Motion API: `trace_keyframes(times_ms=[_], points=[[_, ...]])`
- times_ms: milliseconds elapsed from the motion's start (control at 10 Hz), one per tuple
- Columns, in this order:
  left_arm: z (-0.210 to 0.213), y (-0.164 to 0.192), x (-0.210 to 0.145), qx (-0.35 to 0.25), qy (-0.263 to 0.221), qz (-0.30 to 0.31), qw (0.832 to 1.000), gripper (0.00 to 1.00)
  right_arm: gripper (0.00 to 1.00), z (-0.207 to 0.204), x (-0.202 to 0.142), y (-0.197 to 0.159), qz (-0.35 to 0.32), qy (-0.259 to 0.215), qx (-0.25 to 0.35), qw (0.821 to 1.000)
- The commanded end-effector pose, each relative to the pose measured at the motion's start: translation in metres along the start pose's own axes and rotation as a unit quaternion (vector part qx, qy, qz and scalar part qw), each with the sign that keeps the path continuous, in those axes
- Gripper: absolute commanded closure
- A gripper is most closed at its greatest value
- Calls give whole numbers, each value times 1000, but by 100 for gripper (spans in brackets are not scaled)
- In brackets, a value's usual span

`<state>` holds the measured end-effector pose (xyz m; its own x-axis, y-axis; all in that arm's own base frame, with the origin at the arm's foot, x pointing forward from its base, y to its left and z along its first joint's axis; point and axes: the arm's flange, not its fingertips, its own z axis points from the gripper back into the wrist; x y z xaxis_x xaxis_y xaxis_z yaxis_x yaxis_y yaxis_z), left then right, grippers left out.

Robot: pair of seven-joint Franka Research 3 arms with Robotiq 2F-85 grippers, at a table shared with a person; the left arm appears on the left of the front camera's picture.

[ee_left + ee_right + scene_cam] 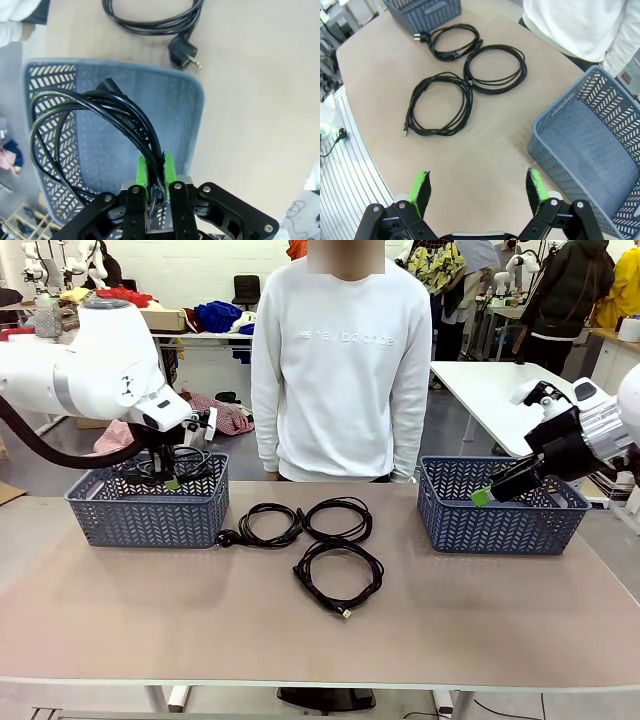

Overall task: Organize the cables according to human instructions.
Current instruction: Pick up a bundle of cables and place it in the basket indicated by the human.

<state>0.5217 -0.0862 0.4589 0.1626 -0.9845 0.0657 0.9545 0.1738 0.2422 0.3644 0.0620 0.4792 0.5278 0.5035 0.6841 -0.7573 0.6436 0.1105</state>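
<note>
Wearing "new balance" lettering [346, 336], the human [340, 400] faces cables [338, 544].

**Two baskets on a beige counter, a cluttered room behind**

The counter [120, 610] is a plain beige top with rounded corners; a blue-grey plastic basket [150, 512] with herringbone lattice walls stands at the far edge near the left end; a second basket [500, 525] of the same make stands at the far edge near the right end, well apart from the first; behind the right end a white table [490, 390] stands apart from the counter; farther back, heaps of red and blue clothing [218, 315] and a cardboard box [163, 319] lie on another table; a black chair [246, 288] stands against the white wall; a red checked cloth [228, 418] lies on the grey floor; a person in dark clothes [570, 290] and a person in yellow [622, 290] stand at the far right.
</note>
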Motion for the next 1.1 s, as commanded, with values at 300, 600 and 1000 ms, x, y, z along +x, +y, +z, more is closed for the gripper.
trace_keyframes(times_ms=[300, 600, 1000], points=[[-16, 32, -13, 20, 4, -4, 1000, 85, 0, -1, 0, -3, 4, -7, 7, 1000], [-24, 36, -19, 11, 3, -2, 1000, 85, 0, -1, 0, -3, 4, -7, 7, 1000], [-30, 39, -25, 2, 10, 3, 1000, 61, 0, -1, 0, -3, 4, -7, 7, 1000]])
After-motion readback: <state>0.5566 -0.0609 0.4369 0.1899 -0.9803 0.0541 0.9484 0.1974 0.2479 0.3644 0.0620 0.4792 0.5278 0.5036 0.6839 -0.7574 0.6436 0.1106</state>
